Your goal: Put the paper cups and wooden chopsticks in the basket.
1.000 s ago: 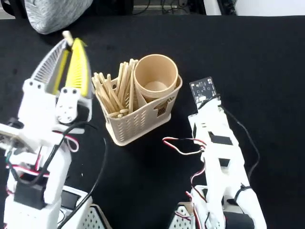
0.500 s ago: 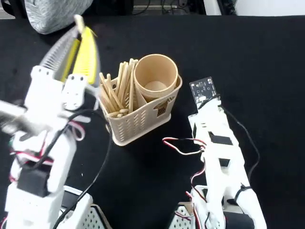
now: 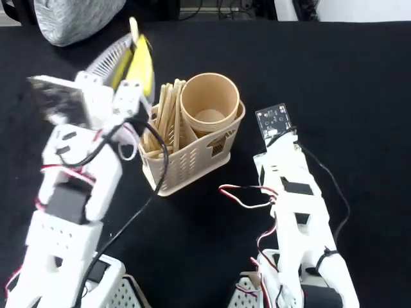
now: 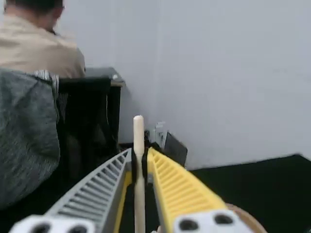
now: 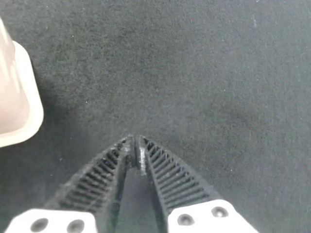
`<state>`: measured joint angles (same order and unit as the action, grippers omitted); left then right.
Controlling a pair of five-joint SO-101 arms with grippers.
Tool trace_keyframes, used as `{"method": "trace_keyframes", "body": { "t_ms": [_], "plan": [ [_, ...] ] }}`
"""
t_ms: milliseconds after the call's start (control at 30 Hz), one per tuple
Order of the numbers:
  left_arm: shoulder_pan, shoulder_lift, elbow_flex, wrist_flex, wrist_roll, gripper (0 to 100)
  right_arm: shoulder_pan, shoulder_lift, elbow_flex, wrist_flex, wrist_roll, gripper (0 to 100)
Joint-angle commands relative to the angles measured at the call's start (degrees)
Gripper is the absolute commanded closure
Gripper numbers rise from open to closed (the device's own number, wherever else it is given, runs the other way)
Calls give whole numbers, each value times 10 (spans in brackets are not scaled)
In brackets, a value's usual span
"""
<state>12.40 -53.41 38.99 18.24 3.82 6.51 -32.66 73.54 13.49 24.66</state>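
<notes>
While the left gripper (image 3: 133, 40) hangs at about 11 o'clock over the black table (image 3: 347, 77) in the high view, its yellow and grey fingers are clamped on a single chopstick (image 3: 133, 25). The stick's blunt end pokes out past the fingertips, and in the left wrist view it runs straight up the narrow gap between the two fingers. The basket (image 3: 192, 160) sits near the middle of the table, at 4 o'clock from that gripper, and the left arm's wrist overlaps its 9 o'clock end. Inside it, a paper cup (image 3: 210, 102) stands upright in the 2 o'clock end. A bundle of chopsticks (image 3: 166, 115) leans in the 9 o'clock end, touching the cup's side. The right arm (image 3: 292, 192) lies at 4 o'clock from the basket, just beside it. The right gripper (image 5: 135, 146) is pressed closed with nothing between its dark ribbed fingers. It is low over bare table, with a pale rounded corner of the basket nearby. A heap of grey cloth (image 3: 70, 16) lies at the table's far edge, at 11 o'clock.
</notes>
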Motion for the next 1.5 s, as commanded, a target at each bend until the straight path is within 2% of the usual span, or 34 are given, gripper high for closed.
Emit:
{"method": "trace_keyframes", "body": {
  "t_ms": [0,67,133,233,467,567,767,867,1133,1233,1300,1467],
  "plan": [
    [5,-40,73,76,-18,873,-3,-2,-3,-11,3,985],
    [1,-69,84,142,-8,791,-3,-2,-3,-11,3,985],
    [-13,-107,86,198,6,762,-4,-2,-3,-11,3,985],
    [-37,-167,92,237,11,758,-4,-2,-3,-11,3,985],
    [-95,-280,169,247,8,757,-4,-2,-3,-11,3,985],
    [-128,-341,208,287,6,757,-4,-2,-3,-11,3,985],
    [-248,-507,284,380,6,762,-4,-2,-3,-11,3,985],
    [-294,-510,335,385,6,762,-4,-2,-3,-11,3,985],
    [-355,-512,471,385,5,762,-4,-2,-3,-11,3,985],
    [-372,-512,533,375,-30,764,-4,-3,-3,-11,3,985],
    [-367,-511,585,351,-75,799,-4,-3,-2,-11,3,985],
    [-351,-510,583,349,-156,978,-4,-14,0,-7,-2,985]
  ]
}}
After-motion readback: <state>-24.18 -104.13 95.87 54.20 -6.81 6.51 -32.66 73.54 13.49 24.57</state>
